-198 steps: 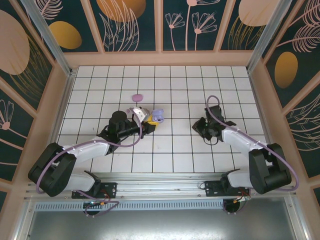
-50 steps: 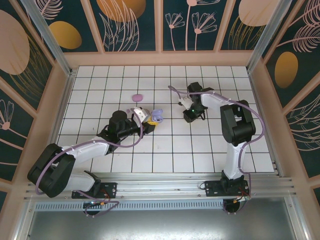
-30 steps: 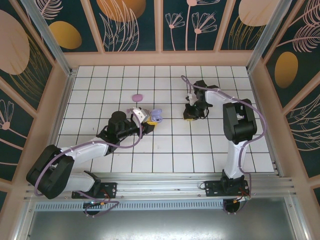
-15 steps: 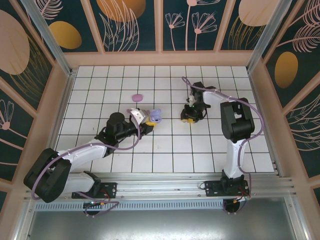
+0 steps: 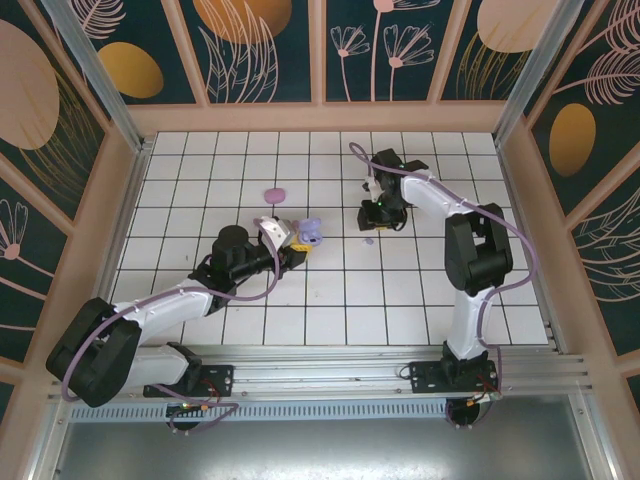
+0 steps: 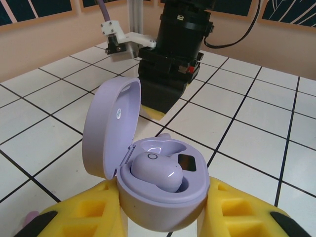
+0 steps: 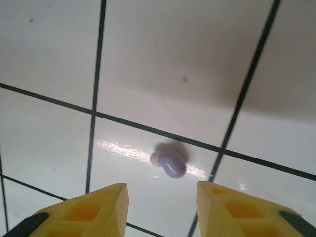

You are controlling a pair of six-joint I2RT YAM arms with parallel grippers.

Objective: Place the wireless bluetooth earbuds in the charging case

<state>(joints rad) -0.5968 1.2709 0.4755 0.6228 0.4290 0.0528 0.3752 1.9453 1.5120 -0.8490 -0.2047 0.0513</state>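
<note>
1. Your left tool [image 6: 163, 210] is clamped on the lavender case [image 6: 148, 197]. Its yellow fingers [image 6: 74, 217] press the base from both sides, and the case sits upright with its lid [image 6: 106, 128] swung open.
2. Your right tool [image 7: 160, 207] is open and carries nothing. Its jaws point down at the bench [image 7: 49, 59].
3. Markings: there's a tiny round mark inside the lid, a small ring on the seated lavender earbud [image 6: 155, 170], and a dark window [image 6: 186, 162] beside it. None is legible.
4. The seated earbud is a smooth, glossy pebble, lying in the case's near well.
5. The loose lavender earbud [image 7: 171, 162] lies on a white tile close to a grid line. It's just beyond the right tool's fingertips and touches neither.
6. In the top view, the lavender case is left of centre and the right tool is well apart to its right.
7. The pink case [image 5: 274, 194] sits on the bench beyond the lavender case. It's too small to tell how its lid stands.
8. A pink blur [image 6: 29, 216] is cut off at the left wrist view's lower corner, and you can't identify it.
</note>
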